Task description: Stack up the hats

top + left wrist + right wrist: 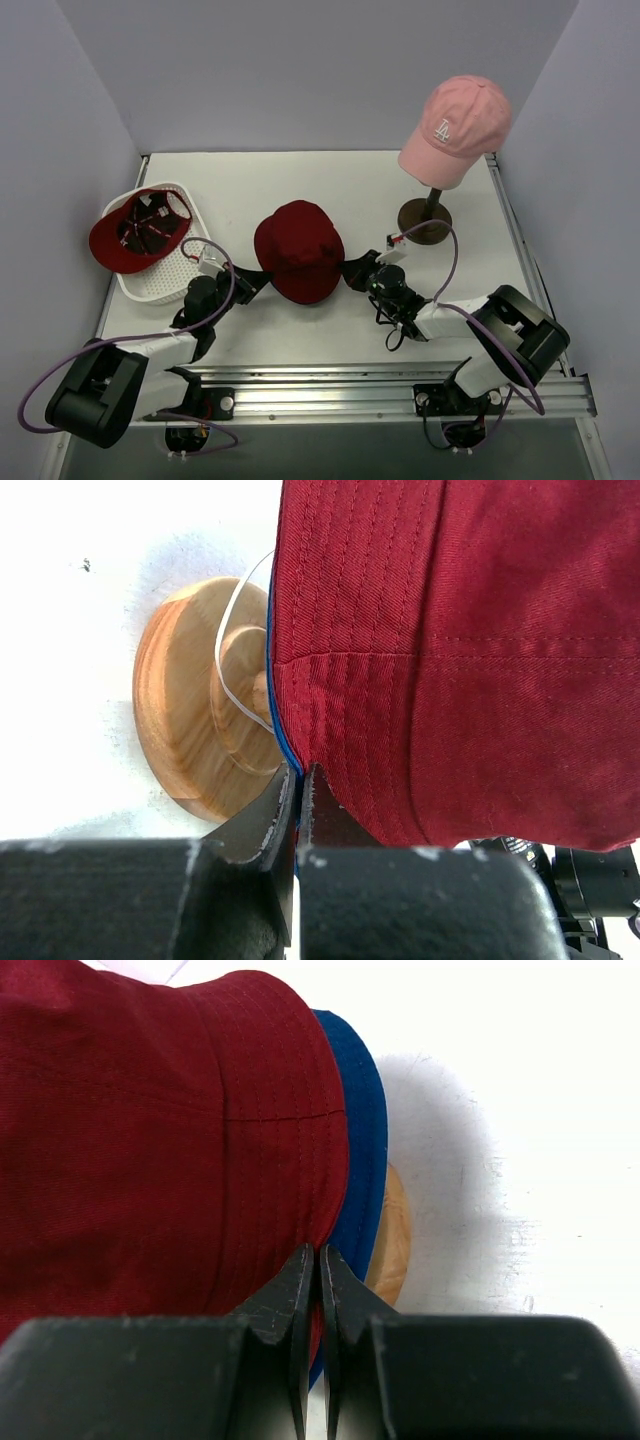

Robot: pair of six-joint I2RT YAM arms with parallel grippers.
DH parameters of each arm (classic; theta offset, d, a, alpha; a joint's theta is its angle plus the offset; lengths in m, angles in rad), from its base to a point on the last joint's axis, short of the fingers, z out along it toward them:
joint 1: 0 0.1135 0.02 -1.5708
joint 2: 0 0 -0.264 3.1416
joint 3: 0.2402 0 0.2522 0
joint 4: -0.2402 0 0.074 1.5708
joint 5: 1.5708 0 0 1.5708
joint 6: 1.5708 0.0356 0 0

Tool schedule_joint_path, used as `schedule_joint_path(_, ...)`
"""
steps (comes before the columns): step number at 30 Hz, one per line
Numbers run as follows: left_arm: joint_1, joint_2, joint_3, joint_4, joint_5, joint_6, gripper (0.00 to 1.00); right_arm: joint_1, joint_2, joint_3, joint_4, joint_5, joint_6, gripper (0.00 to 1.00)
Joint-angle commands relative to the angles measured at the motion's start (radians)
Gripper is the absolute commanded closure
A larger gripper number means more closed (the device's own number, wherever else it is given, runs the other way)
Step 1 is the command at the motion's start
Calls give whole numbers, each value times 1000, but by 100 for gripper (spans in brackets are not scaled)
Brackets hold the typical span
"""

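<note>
Fingers (258,828) of left gripper (252,280) pinch dark red hat (299,250) brim at 9 o'clock; right gripper (352,270) pinches at 3 o'clock.

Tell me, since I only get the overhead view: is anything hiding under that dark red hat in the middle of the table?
Observer: Yes. The right wrist view shows a blue hat whose brim peeks out beneath the dark red bucket hat.
Operator: What are the two hats sitting on?
Observer: The left wrist view shows a round wooden stand just beyond the brims, so it seems to be under them.
Operator: Are those claws gripping anything?
Observer: Both are shut at the red brim's edge. The left gripper seems to pinch it; whether the right gripper has caught any fabric I cannot tell.
</note>
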Motion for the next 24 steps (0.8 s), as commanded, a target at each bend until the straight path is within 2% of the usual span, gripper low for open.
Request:
schedule_joint_path(1,-3,-12,14,-80,-38,53,98,-10,11,-13,-31,46,-30,100)
schedule_joint_path(3,-3,-35,17,-113,-44,64,94,-11,3,-15,-31,46,-36,100)
schedule_joint_path(6,-3,-110,35,-219,-62,73,72,-11,-43,-7,-67,46,-50,100)
schedule_joint_path(9,-3,-228,89,-411,-94,111,68,-5,-138,14,-202,78,-76,89)
schedule_joint_path(13,-2,-435,172,-690,-192,159,43,1,-282,39,-365,136,-99,75)
schedule_joint_path(15,0,-492,232,-813,-232,192,37,2,-359,53,-457,170,-113,69)
schedule_joint_path(17,1,-548,275,-934,-274,231,31,2,-400,74,-523,204,-120,67)
schedule_joint_path(21,15,-514,489,-1077,-403,336,28,2,-529,88,-650,199,-129,66)
schedule_joint_path(24,81,-367,623,-1141,-461,415,28,7,-633,99,-718,166,-142,66)
